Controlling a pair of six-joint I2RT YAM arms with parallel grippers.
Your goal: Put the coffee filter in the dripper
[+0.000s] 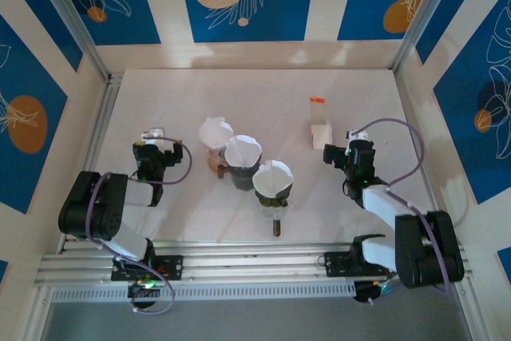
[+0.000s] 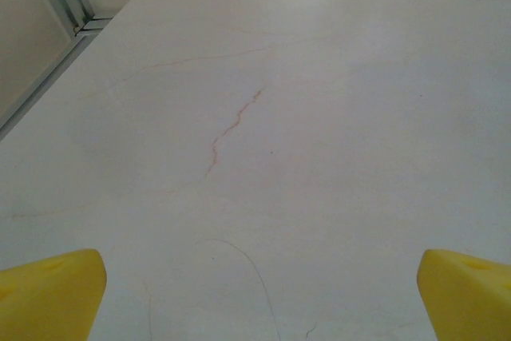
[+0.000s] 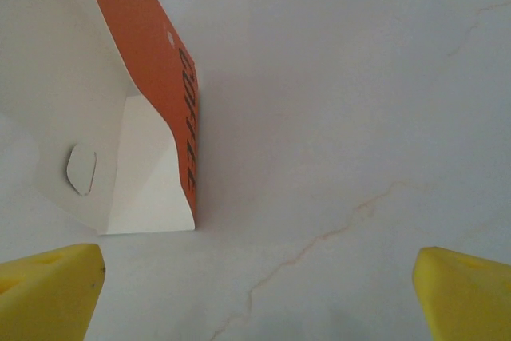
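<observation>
Three drippers stand clustered mid-table, and each shows a white paper filter in its cone: a back one (image 1: 215,132), a middle one (image 1: 243,154) and a front one (image 1: 273,180) with a brown handle pointing toward me. A white filter box (image 1: 320,126) with an orange flap stands to their right, and it also appears as the box (image 3: 128,109) at the upper left of the right wrist view. My left gripper (image 1: 152,138) is left of the drippers, open over bare table, its yellow fingertips (image 2: 52,293) wide apart. My right gripper (image 1: 341,152) sits just right of the box, open and holding nothing, its fingertips (image 3: 467,293) showing low at the left and right.
Blue and white patterned walls enclose the white table (image 1: 168,197) on three sides, with an aluminium rail (image 1: 255,261) along the near edge. Bare tabletop lies between each gripper and the drippers, and behind them up to the back wall.
</observation>
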